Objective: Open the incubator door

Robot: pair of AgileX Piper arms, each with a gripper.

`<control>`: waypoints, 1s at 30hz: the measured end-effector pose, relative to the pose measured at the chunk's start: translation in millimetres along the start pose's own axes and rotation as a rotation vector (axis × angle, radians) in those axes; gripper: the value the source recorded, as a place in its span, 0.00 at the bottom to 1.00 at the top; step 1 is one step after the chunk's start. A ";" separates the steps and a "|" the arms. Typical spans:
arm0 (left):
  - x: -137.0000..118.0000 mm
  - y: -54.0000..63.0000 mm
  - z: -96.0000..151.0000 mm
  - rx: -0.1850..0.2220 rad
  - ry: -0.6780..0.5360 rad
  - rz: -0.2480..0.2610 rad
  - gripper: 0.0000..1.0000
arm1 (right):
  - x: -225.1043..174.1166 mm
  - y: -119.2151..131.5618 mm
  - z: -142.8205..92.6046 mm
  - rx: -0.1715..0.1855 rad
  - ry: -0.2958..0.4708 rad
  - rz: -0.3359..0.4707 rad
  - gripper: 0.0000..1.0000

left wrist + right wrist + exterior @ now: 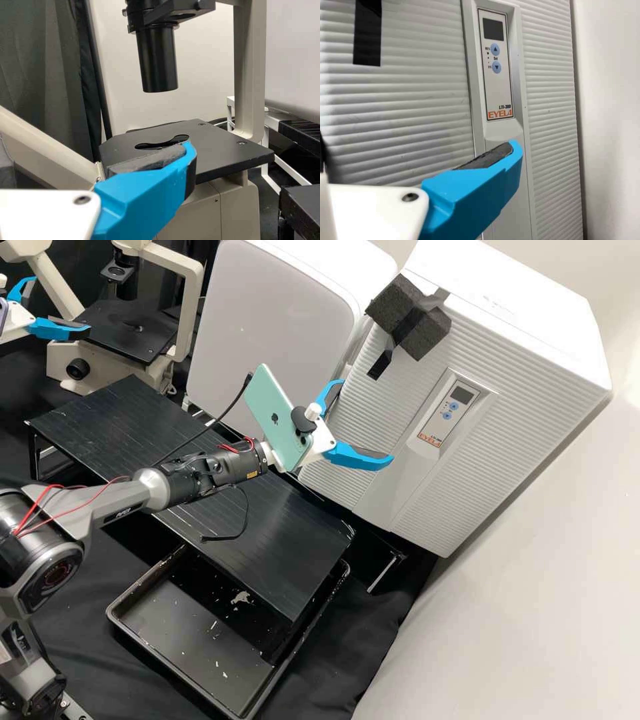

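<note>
The white incubator [460, 373] stands at the right with its ribbed door [373, 413] closed. Black foam [427, 327] is fixed near the door's upper edge, with a black strip [380, 365] below it. My right gripper [368, 421] is open and empty in front of the door, left of the control panel [445, 412]. In the right wrist view, my right gripper [417, 150] has one blue finger [475, 192] in front of the strip below the panel [495, 65]. My left gripper [61, 305] stands open by the microscope; in the left wrist view, my left gripper [95, 150] faces its stage [220, 145].
A black slatted stand [133, 433] lies under my right arm, above a black tray [193, 640]. Left of the incubator is another white cabinet [280, 313], with the microscope [190, 273] beyond. A phone [273, 413] and cables ride on my right arm.
</note>
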 end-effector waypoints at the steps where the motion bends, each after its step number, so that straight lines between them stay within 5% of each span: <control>1: 0.0 0.0 0.0 0.000 0.000 0.000 1.00 | 0.0 0.0 0.0 0.000 0.000 0.000 1.00; 30: 0.0 0.0 0.0 0.000 0.000 0.000 1.00 | 13.2 -2.7 -3.2 -0.051 0.036 0.005 1.00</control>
